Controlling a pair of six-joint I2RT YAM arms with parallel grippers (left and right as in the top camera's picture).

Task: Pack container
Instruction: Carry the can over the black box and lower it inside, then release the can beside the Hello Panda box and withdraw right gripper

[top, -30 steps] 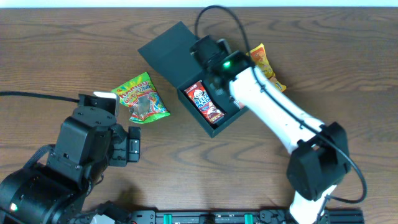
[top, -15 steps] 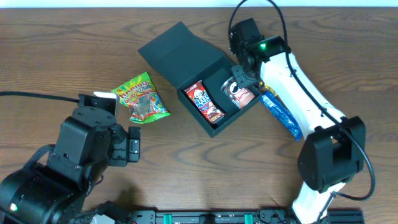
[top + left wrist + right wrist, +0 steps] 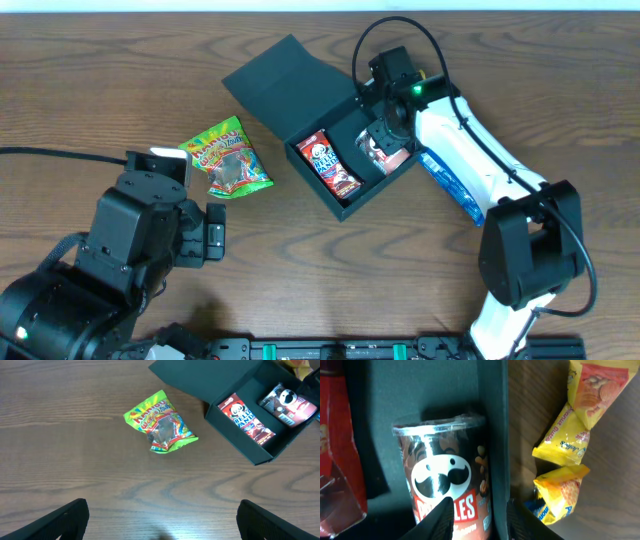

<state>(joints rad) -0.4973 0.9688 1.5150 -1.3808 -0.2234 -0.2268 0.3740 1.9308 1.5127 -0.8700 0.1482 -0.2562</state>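
Since built of matte dark card, treat the container (image 3: 283,85) as light, fairly stiff at the walls yet easy to dent, and likely to skid on the wooden table (image 3: 100,80), where resting flat and open with the hinged flap folded back on the far-left side. Best taken by the free edge of that flap for closing, or braced at an outer wall; avoid pressing the thin middle of the lid. Inside the container: a red biscuit packet (image 3: 328,163) along the left half, and a small crisp can (image 3: 445,480) lying on its side against the right wall. Directly above that right wall, the right gripper (image 3: 480,519), fingers parted and straddling the wall and the can's edge, pinching nothing as far as can be judged. Just outside the container's right wall, two yellow snack packets (image 3: 570,435) and a blue packet (image 3: 452,185). Left of the container and apart from it, a green gummy bag (image 3: 228,157). Farther from the container, beyond that bag, the left gripper (image 3: 162,522), spread wide and empty.
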